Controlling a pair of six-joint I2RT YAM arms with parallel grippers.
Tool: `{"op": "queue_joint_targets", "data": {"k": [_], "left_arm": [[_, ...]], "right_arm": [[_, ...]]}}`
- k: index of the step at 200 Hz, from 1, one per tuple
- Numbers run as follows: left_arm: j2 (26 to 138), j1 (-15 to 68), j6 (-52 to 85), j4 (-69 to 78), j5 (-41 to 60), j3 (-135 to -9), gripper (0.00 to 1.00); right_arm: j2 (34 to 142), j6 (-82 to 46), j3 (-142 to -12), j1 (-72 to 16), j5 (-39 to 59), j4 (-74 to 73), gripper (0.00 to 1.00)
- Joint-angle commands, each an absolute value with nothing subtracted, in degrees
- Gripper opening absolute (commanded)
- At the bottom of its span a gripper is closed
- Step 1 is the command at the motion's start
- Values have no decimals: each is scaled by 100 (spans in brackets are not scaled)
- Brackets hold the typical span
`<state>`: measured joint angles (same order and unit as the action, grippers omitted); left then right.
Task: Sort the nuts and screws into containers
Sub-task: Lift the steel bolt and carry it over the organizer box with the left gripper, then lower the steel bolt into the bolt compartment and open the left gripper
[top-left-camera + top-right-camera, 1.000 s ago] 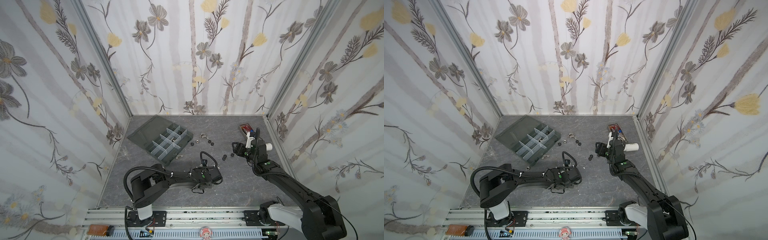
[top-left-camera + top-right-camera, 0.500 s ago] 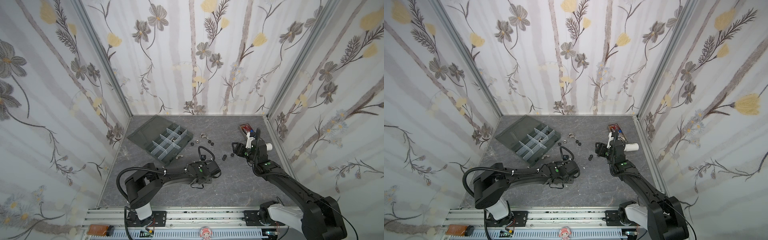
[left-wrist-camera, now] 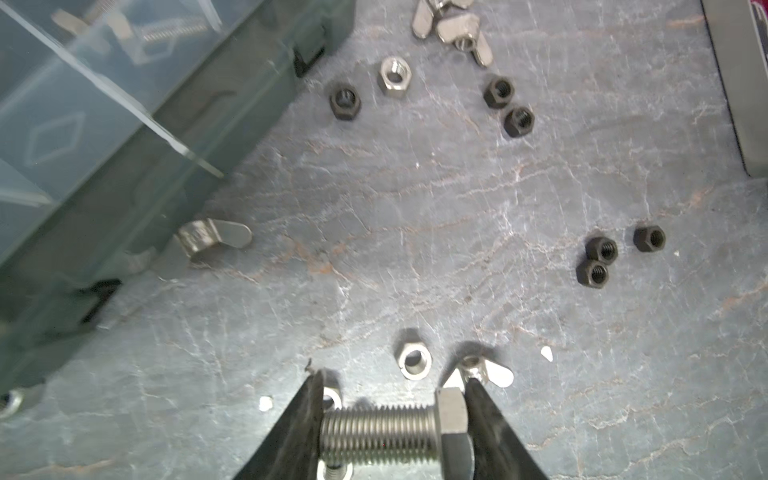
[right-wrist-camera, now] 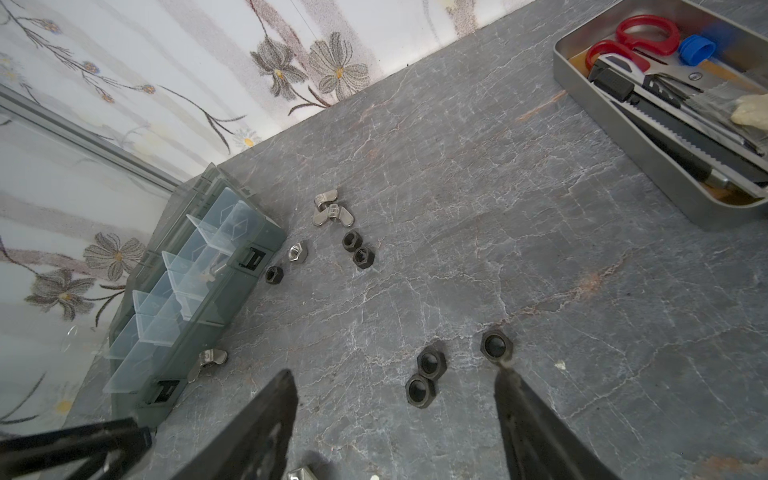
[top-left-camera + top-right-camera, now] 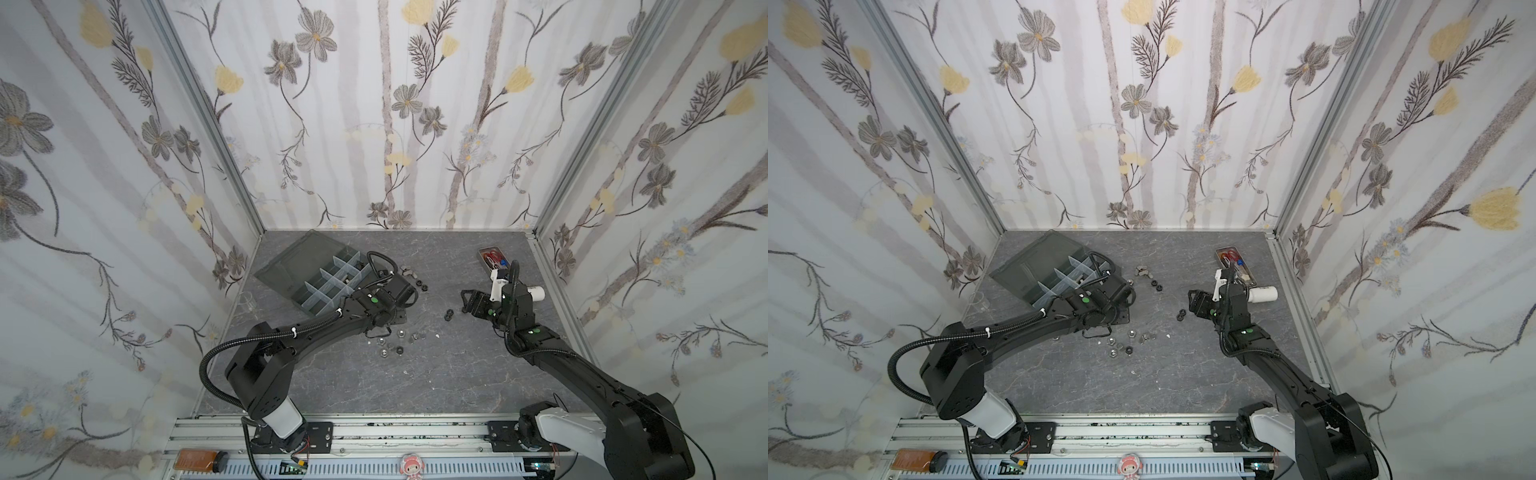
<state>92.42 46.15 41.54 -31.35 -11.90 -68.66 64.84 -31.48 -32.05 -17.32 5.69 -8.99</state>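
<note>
Left fingers [image 3: 296, 432] are clamped end to end on a silver screw [image 3: 380, 432], tip against one finger and hex head against the other, held over the desk [image 3: 415, 208] just beside the organizer box [image 3: 249, 95]. A wing nut [image 3: 214, 240] sits touching the box's wall, and a silver hex nut [image 3: 395, 77] and a black nut [image 3: 345, 99] lie near that wall. Right fingers [image 4: 257, 424] are spread wide apart, well away from the box, with two black nuts [image 4: 432, 362] just off their tips and a third black nut [image 4: 496, 345] right at one tip.
</note>
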Motion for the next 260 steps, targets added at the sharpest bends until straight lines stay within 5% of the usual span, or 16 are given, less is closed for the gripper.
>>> {"op": "queue_joint_targets", "data": {"k": [1, 107, 260], "left_arm": [[9126, 4164, 3783, -3281, -1128, -7013, 48], [10001, 2304, 3070, -3325, -729, -8095, 48], [11948, 1653, 2980, -3489, -693, -9692, 47]], "right_arm": [[6451, -3198, -3146, -1764, 693, -1132, 76], [6893, -3138, -3067, -2119, 861, -1554, 77], [7164, -3089, -3233, -2259, 1047, -1676, 77]]}}
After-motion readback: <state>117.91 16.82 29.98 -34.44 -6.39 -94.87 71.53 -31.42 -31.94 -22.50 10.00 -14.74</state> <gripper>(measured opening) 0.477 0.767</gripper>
